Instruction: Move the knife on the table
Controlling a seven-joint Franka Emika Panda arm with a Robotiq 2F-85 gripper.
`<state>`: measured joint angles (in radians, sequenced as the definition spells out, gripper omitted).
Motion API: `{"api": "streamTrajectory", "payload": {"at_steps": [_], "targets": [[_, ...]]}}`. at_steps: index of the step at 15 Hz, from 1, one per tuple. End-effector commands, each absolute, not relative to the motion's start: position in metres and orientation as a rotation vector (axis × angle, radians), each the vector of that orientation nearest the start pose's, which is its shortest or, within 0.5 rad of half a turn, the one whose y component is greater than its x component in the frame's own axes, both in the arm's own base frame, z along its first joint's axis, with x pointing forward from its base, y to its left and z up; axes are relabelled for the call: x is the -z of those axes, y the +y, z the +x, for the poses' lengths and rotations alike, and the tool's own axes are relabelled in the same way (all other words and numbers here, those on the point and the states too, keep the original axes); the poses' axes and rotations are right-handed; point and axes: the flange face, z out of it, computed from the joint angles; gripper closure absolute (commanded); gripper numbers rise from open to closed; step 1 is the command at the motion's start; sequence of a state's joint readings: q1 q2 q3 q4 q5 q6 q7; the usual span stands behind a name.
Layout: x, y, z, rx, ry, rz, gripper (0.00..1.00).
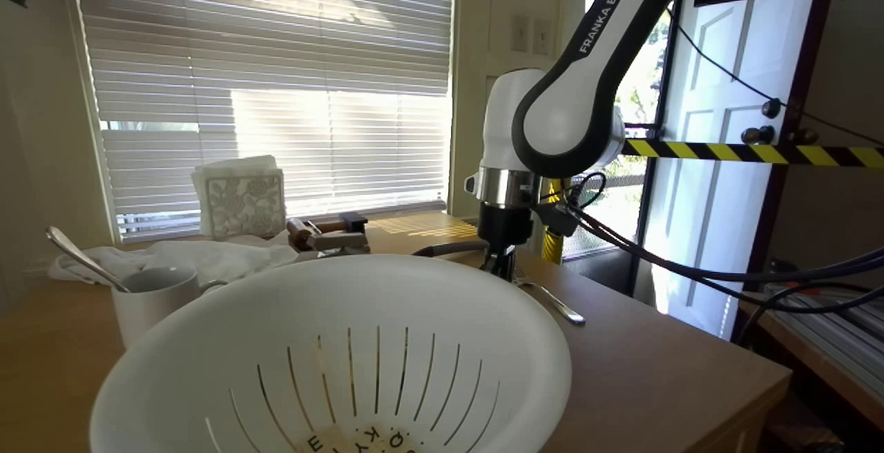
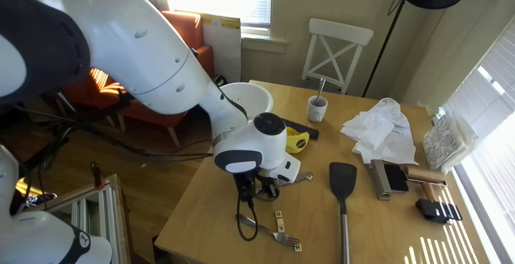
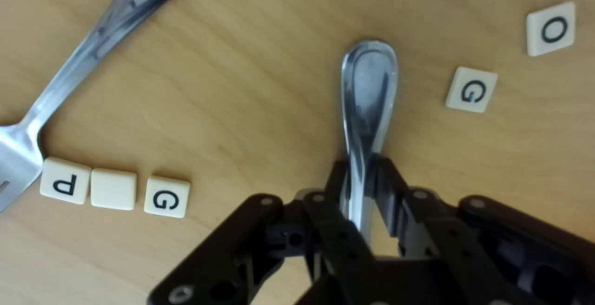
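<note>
Pincer [image 3: 360, 175]: grasping knife [image 3: 370, 86] by its handle | knife: handle butt juts past the tips in wrist view, blade [image 2: 301, 176] shows opposite in an exterior view | table [image 3: 260, 96]: beneath; contact with knife unclear

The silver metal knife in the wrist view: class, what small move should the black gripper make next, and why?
Probably tighten the gripper gently: its fingertips closely flank the knife's handle, yet firm contact on both sides isn't clear, so moving now might let it slip.
</note>
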<state>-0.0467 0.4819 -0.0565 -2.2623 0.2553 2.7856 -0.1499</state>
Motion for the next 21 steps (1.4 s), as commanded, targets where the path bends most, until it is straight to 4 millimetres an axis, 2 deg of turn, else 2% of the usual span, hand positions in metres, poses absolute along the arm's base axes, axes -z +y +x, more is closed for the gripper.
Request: {"api": "streamTrajectory", "payload": {"at_steps": [1,9,16,18,21], "targets": [[-0.144,-0.067,0.528,0.038,0.281,-3.122,0.94],[-0.161,-0.072,0.525,0.079,0.279,-3.149,0.97],[-0.160,-0.071,0.520,0.066,0.275,-3.137,0.96],[-0.169,-0.070,0.519,0.091,0.279,-3.145,0.96],[-0.194,-0.075,0.514,0.127,0.244,-3.219,0.96]]}}
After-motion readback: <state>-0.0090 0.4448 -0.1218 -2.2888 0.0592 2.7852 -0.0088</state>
